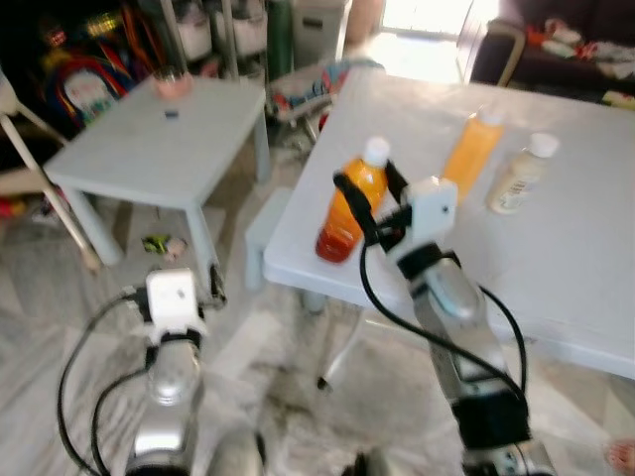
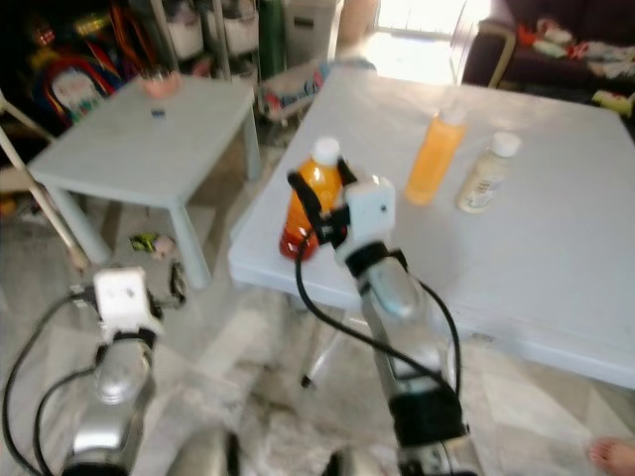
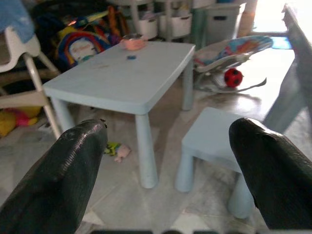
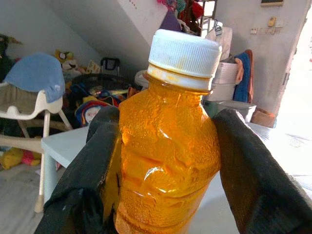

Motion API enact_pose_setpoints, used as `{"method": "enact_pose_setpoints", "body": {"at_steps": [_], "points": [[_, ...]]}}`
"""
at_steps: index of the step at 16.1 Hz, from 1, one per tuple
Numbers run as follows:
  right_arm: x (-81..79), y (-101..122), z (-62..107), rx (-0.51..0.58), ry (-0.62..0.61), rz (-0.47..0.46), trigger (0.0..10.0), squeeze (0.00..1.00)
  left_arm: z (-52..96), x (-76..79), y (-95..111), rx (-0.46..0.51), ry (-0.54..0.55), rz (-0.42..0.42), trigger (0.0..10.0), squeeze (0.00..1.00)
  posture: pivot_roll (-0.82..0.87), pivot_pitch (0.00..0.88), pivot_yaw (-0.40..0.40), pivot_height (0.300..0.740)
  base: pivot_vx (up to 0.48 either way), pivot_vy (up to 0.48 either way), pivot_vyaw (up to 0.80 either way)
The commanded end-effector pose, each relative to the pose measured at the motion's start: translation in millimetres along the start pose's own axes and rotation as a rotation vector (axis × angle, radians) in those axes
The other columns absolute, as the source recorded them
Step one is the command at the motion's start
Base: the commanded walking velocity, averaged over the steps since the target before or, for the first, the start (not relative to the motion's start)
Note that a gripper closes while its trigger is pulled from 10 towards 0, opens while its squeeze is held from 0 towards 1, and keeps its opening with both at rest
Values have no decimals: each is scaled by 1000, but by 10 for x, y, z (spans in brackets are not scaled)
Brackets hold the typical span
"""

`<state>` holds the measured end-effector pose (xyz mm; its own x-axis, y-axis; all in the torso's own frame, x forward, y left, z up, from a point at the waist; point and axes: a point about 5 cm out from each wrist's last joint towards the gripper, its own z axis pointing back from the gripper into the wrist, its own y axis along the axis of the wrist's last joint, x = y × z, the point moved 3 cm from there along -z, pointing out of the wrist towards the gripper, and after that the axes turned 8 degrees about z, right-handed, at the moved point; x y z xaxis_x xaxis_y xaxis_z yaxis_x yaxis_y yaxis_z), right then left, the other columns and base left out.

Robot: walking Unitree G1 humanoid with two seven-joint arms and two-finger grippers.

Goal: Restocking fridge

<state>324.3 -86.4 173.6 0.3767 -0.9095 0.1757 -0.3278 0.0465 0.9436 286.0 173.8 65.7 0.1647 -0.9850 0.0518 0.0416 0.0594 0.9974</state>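
A bottle of orange juice with a white cap (image 1: 345, 208) (image 4: 165, 146) is at the near left corner of the white table (image 1: 566, 268), leaning a little. My right gripper (image 1: 368, 184) is shut on it, one black finger (image 4: 90, 170) on each side of its body. Whether its base rests on the table I cannot tell. Farther back on the table stand a second orange bottle (image 1: 472, 149) and a cream-coloured bottle (image 1: 519, 174). My left arm (image 1: 174, 317) hangs low over the floor, and its gripper (image 3: 165, 161) is open and holds nothing.
A small light-blue table (image 1: 169, 129) with a pink bowl (image 1: 172, 84) stands to the left, with a matching stool (image 3: 214, 141) between the two tables. A high chair (image 3: 29, 58), toys and storage bins line the back. A person's foot (image 2: 610, 456) shows at the bottom right.
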Motion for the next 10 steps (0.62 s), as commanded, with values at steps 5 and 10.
{"method": "enact_pose_setpoints", "body": {"at_steps": [5,10], "points": [[-117,22,-9,4,53,-24,10000,0,-13,1,33,12,-7,-16,10000,0,50,22,-41,740,-269,0,426],[-148,12,-19,3,76,-21,10000,0,-30,6,41,15,-11,-21,10000,0,54,19,-39,740,-259,0,276]]}}
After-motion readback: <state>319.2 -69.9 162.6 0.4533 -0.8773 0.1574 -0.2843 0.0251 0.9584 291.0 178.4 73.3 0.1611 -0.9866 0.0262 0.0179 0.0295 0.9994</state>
